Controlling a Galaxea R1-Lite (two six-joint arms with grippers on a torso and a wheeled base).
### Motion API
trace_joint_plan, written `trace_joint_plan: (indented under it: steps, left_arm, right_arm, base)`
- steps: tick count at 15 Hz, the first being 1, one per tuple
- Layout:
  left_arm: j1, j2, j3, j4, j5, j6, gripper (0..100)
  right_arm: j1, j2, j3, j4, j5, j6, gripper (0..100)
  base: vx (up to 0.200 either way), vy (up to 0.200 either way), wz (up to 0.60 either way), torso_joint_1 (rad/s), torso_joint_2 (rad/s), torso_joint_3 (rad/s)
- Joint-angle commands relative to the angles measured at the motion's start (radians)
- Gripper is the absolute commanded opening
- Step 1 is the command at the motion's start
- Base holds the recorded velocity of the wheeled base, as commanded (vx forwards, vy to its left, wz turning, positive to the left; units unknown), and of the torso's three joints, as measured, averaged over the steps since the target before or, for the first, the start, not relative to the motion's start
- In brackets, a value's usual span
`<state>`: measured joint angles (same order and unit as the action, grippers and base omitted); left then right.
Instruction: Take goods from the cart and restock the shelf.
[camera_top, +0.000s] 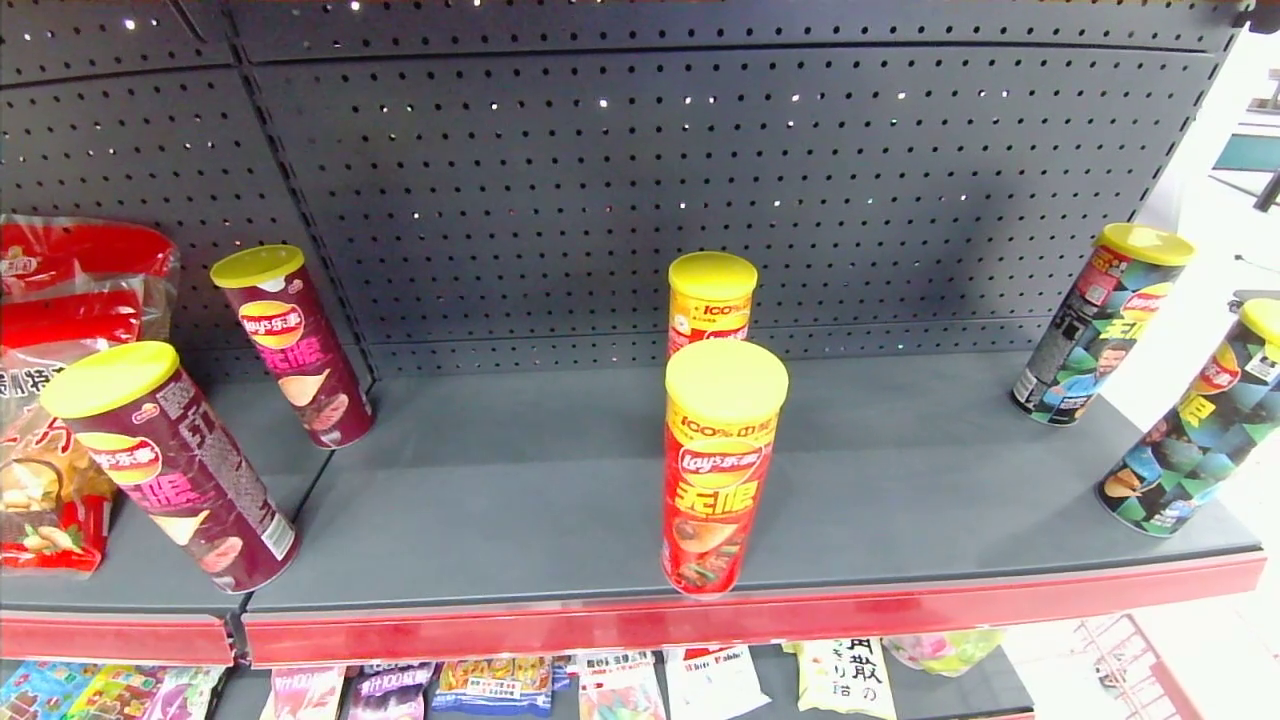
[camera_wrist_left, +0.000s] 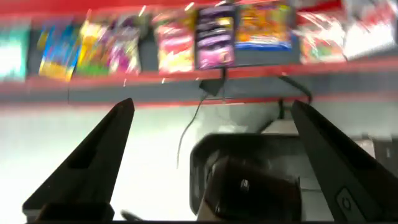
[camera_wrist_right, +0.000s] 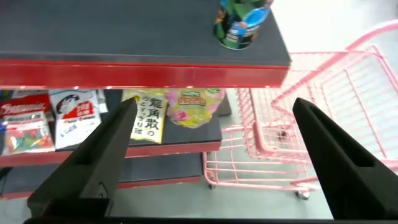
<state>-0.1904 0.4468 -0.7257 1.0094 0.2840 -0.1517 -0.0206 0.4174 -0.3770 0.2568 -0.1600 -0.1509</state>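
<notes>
- Two grippers, wide open, empty: left gripper (camera_wrist_left: 212, 106) points toward snack bags (camera_wrist_left: 214, 37), right gripper (camera_wrist_right: 214, 102) toward the pink cart (camera_wrist_right: 348, 74).
- Front red chip can (camera_top: 715, 470) stands upright, lid upward.

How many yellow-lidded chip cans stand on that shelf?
6: front maroon can, back maroon can at left; front red can, back red can at centre; front dark can, back dark can at right.

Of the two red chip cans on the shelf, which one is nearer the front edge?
The red can at the shelf's red front lip; the other red can stands directly behind it, near the pegboard back.
</notes>
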Motion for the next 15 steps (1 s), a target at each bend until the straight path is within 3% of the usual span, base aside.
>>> trace_joint_plan:
  steps: [1, 3, 4, 6, 7, 8, 10, 11, 13, 14, 15]
  left_arm:
    - [0.083, -0.204, 0.060, -0.048, -0.028, -0.028, 100]
    - [0.083, -0.361, 0.212, -0.219, -0.097, -0.023, 100]
    - [0.085, -0.352, 0.249, -0.307, -0.098, -0.040, 100]
    - [0.085, -0.353, 0.328, -0.489, -0.137, -0.032, 100]
    - [0.085, -0.353, 0.454, -0.698, -0.167, 0.018, 100]
    - [0.085, -0.353, 0.525, -0.788, -0.167, 0.046, 100]
    - [0.085, -0.353, 0.726, -1.081, -0.174, 0.136, 100]
    - [0.085, -0.352, 0.715, -1.029, -0.166, 0.138, 100]
    - [0.092, -0.350, 0.710, -1.015, -0.120, 0.124, 100]
    - [0.169, -0.352, 0.710, -1.014, -0.095, 0.124, 100]
    - [0.275, -0.353, 0.710, -1.014, -0.095, 0.123, 100]
  right_arm:
    - [-0.021, 0.020, 0.000, 0.002, 0.002, 0.005, 100]
    - [-0.009, -0.020, 0.099, -0.004, 0.031, 0.025, 100]
    - [-0.001, -0.078, 0.148, -0.008, 0.108, 0.031, 100]
    - [0.002, -0.193, 0.211, -0.011, 0.232, 0.028, 100]
    - [0.002, -0.284, 0.240, -0.014, 0.266, 0.031, 100]
    - [-0.004, -0.301, 0.240, -0.014, 0.266, 0.039, 100]
    - [0.013, -0.413, 0.244, -0.018, 0.235, 0.085, 100]
    - [0.018, -0.417, 0.253, -0.034, 0.200, 0.088, 100]
    - [0.018, -0.417, 0.334, -0.209, 0.204, 0.089, 100]
    - [0.018, -0.417, 0.377, -0.287, 0.204, 0.097, 100]
    - [0.018, -0.417, 0.375, -0.246, 0.168, 0.117, 100]
  base:
    - [0.000, 0.000, 0.00, 0.000, 0.00, 0.000]
    - [0.000, 0.000, 0.00, 0.000, 0.00, 0.000]
    - [0.000, 0.000, 0.00, 0.000, 0.00, 0.000]
    - [0.000, 0.000, 0.00, 0.000, 0.00, 0.000]
    - [0.000, 0.000, 0.00, 0.000, 0.00, 0.000]
    - [0.000, 0.000, 0.00, 0.000, 0.00, 0.000]
    - [0.000, 0.000, 0.00, 0.000, 0.00, 0.000]
    - [0.000, 0.000, 0.00, 0.000, 0.00, 0.000]
    - [0.000, 0.000, 0.00, 0.000, 0.00, 0.000]
    - [0.000, 0.000, 0.00, 0.000, 0.00, 0.000]
    - [0.000, 0.000, 0.00, 0.000, 0.00, 0.000]
